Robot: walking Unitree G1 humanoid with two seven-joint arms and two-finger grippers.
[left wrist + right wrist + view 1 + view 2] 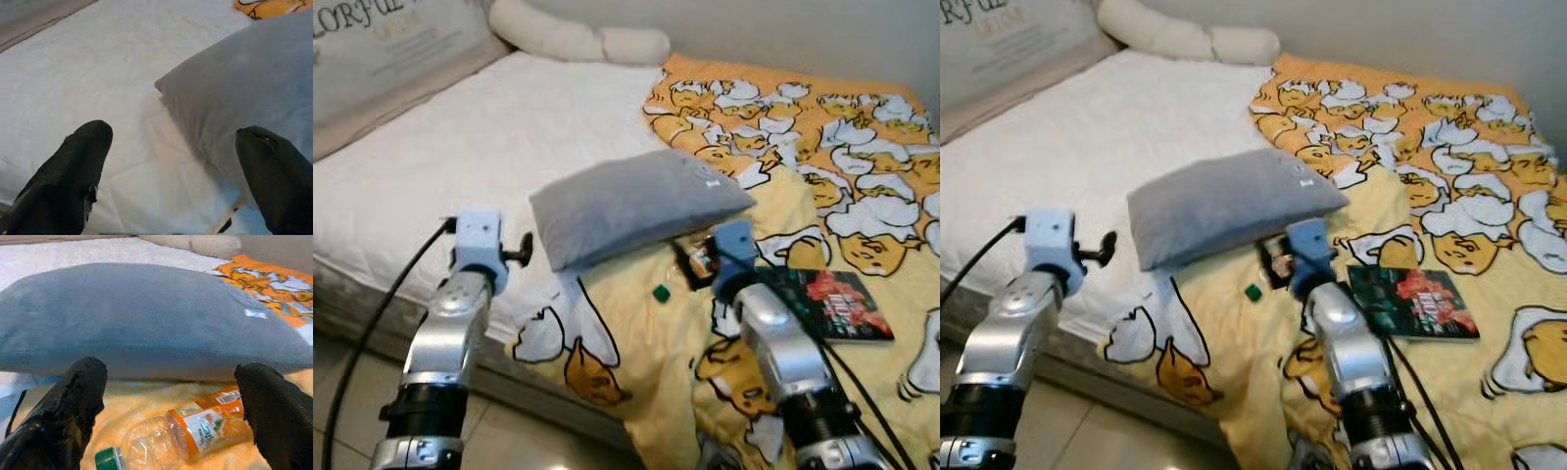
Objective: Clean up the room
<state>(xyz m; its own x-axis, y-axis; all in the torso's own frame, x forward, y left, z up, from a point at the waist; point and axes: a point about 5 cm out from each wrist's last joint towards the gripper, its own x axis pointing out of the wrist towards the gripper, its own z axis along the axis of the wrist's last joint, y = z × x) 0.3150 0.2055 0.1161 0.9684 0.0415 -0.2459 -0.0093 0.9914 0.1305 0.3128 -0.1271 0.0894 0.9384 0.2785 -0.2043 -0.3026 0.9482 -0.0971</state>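
A grey pillow (pixel 636 201) lies across the bed, half on the white mattress (pixel 460 147) and half on the yellow patterned blanket (pixel 822 147). My left gripper (pixel 176 139) is open, just short of the pillow's near left corner (pixel 244 88). My right gripper (pixel 173 382) is open too, low over the blanket in front of the pillow's long edge (pixel 146 313). Between its fingers lies a clear plastic bottle (pixel 190 431) on its side, with an orange label and a green cap, just in front of the pillow.
A dark book (pixel 832 304) lies on the blanket to the right of my right arm. A white bolster (pixel 578 39) and a printed cushion (pixel 382 39) sit at the head of the bed. Tiled floor (pixel 509 431) runs along the bed's near edge.
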